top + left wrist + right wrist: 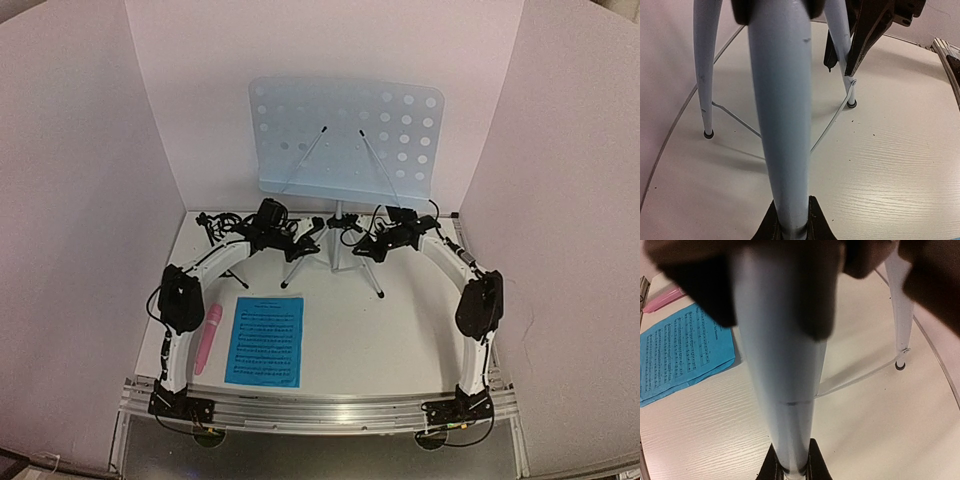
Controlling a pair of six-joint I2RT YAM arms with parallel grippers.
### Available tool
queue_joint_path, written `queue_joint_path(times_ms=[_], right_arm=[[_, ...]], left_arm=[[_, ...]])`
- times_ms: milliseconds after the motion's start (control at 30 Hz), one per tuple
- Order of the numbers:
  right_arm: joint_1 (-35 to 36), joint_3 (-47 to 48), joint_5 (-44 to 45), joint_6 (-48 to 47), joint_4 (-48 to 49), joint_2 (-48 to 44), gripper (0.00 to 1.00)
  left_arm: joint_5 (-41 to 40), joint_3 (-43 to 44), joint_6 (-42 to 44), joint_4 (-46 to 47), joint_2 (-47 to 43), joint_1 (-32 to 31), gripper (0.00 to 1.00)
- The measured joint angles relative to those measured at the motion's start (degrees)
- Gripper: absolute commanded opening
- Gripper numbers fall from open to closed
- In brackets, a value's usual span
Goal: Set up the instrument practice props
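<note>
since both hands are clamped on one top-heavy object, the main hazard is uneven motion between them. the left hand (790, 227) is clenched round one pale tripod leg (780, 125) of the music stand (345, 135). the right hand (790, 467) is clenched round another leg (782, 390). each tube runs between the fingers in its wrist view.

location: the stand is at the back centre of the worktop (400, 330), near the rear wall. the feet that show appear to rest on the surface. the feet of the gripped legs are visible.

orientation: the stand is upright, with its long axis vertical. its perforated desk is wide from left to right, faces the arms and leans back at the top. the legs splay down and outward.

risks noted:
- if one hand lifts or pulls ahead of the other, the stand could twist and tip, as the desk sits high.
- squeezing the legs together could fold the tripod.
- smooth tube may slide through the fingers.
- dragging forward could catch the blue sheet music (265, 340) or the pink microphone (208, 338), which lie near the left arm.
</note>
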Motion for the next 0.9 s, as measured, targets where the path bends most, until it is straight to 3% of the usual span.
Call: queue_joint_path(times_ms=[300, 467, 667, 900], right_arm=[[0.8, 0.7, 1.8, 1.9, 0.6, 0.8, 0.0], [0.8, 1.8, 1.1, 3.2, 0.9, 1.9, 0.0], [-1.1, 3.7, 1.0, 7.1, 0.6, 3.1, 0.0], [-1.4, 5.5, 1.2, 7.2, -1.2, 3.9, 0.0]], left_arm=[[0.4, -2.7, 0.0, 4.0, -0.2, 0.7, 0.01], [-0.4, -2.6, 0.6, 3.3, -0.2, 1.0, 0.33], [-3.8, -2.8, 1.6, 0.6, -0.4, 6.1, 0.49], [-0.9, -7.5, -4.9, 12.5, -4.5, 8.8, 0.54]])
